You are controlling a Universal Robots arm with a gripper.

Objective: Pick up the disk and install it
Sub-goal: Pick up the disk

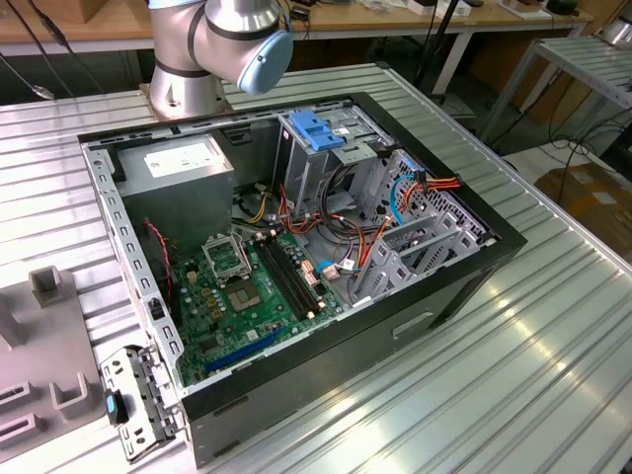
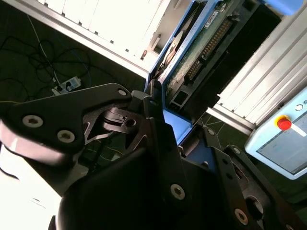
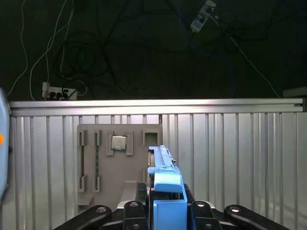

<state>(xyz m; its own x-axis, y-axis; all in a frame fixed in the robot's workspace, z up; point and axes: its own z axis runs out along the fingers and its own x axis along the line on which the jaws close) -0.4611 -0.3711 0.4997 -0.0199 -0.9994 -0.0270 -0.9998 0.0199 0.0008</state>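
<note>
Disk point(image 3: 163, 165) w/ blue rail is off the table, edge-on in gripper point(image 3: 165, 199). Fingers point(image 2: 160, 143) are clamped tight on its blue handle end, seen in both wrist views. Beyond it in the first wrist view: grey holder plate point(image 3: 110, 167) w/ chip point(image 3: 118, 143) on ribbed table point(image 3: 240, 158). Exterior view, L→R: arm base point(image 1: 197, 59), open PC case point(image 1: 474, 272), blue bracket point(image 1: 316, 128) atop drive cage point(image 1: 308, 183).

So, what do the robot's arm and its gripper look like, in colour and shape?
The arm is built of round silver-grey metal joints, one closed by a light blue cap. The gripper is matte black, made of flat linked bars with rounded ends, joined by bright round-headed screws.
</note>
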